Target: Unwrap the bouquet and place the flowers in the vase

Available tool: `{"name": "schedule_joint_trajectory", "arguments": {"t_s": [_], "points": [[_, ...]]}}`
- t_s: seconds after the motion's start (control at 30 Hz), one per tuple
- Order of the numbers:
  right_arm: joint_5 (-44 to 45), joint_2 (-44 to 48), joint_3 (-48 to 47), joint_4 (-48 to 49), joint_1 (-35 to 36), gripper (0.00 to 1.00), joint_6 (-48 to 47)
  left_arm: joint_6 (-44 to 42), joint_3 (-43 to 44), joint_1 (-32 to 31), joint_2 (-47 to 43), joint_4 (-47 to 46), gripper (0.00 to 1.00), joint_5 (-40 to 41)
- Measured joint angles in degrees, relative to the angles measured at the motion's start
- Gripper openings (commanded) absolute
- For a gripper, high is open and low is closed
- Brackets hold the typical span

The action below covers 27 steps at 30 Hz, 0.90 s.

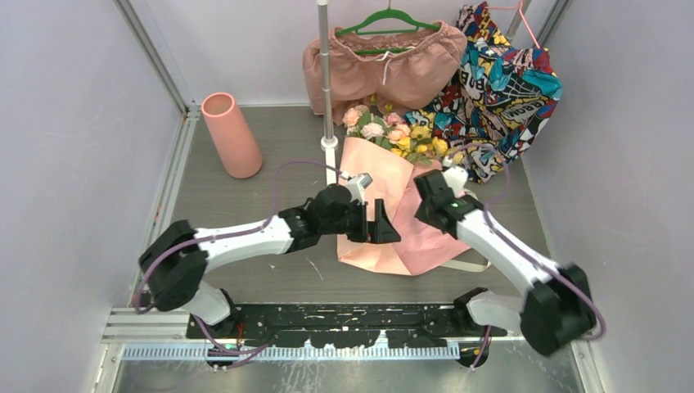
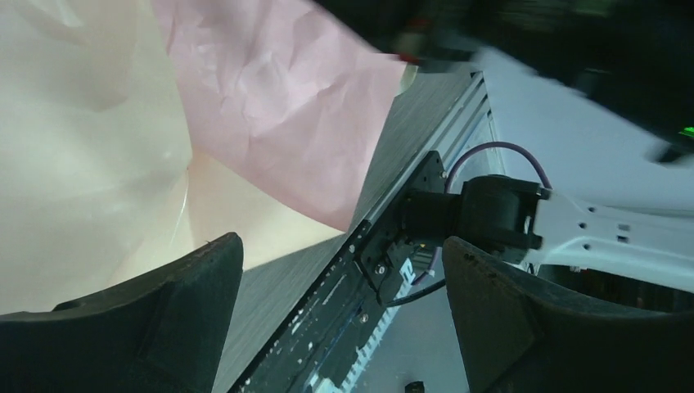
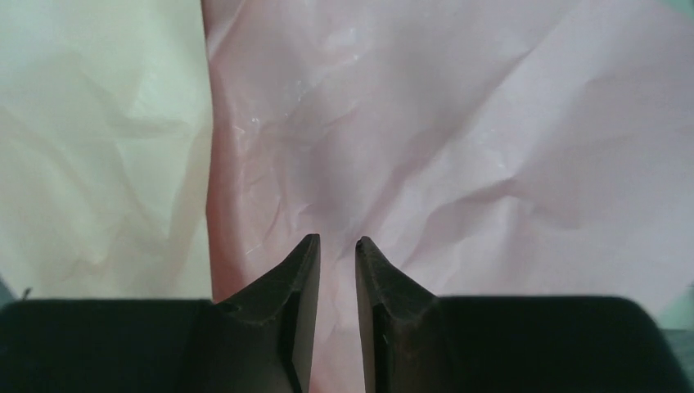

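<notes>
The bouquet lies in the middle of the table with its flowers [image 1: 393, 133], pink and yellow, pointing to the back. Its pale pink paper [image 1: 385, 184] is spread loosely toward the front. The salmon-pink vase [image 1: 233, 135] stands upright at the back left, away from both arms. My left gripper [image 1: 378, 229] hangs over the paper's left part, jaws wide open [image 2: 344, 278] with nothing between them. My right gripper [image 1: 425, 192] points down at the paper's right side. In its wrist view the fingertips [image 3: 337, 240] stand a narrow gap apart just over the creased pink paper [image 3: 458, 123], beside a cream inner sheet [image 3: 98, 147].
A thin metal pole [image 1: 326, 74] rises just left of the bouquet's flowers. Pink shorts on a green hanger [image 1: 385, 61] and a colourful printed garment [image 1: 499, 82] hang at the back. A cream ribbon loop [image 1: 470, 264] lies at the paper's front right. Walls close in on both sides.
</notes>
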<state>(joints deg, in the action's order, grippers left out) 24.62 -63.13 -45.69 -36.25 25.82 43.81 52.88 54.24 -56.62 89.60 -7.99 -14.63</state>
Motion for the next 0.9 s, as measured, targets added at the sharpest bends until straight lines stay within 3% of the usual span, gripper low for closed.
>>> {"name": "schedule_joint_trajectory", "arguments": {"t_s": [0.13, 0.4, 0.9], "points": [[-3.06, -13.75, 1.29, 8.09, 0.02, 0.20, -0.11, -2.45, -2.16, 0.00, -10.01, 4.94, 0.92, 3.72], [-3.76, -24.87, -1.36, 14.95, 0.85, 0.19, -0.92, -5.53, -6.71, 0.02, -28.33, 13.07, 0.92, 11.50], [-1.07, -34.67, -20.20, 14.69, 12.50, 0.20, -2.84, -6.91, -9.14, 0.02, -33.07, 22.21, 0.93, 17.46]]}}
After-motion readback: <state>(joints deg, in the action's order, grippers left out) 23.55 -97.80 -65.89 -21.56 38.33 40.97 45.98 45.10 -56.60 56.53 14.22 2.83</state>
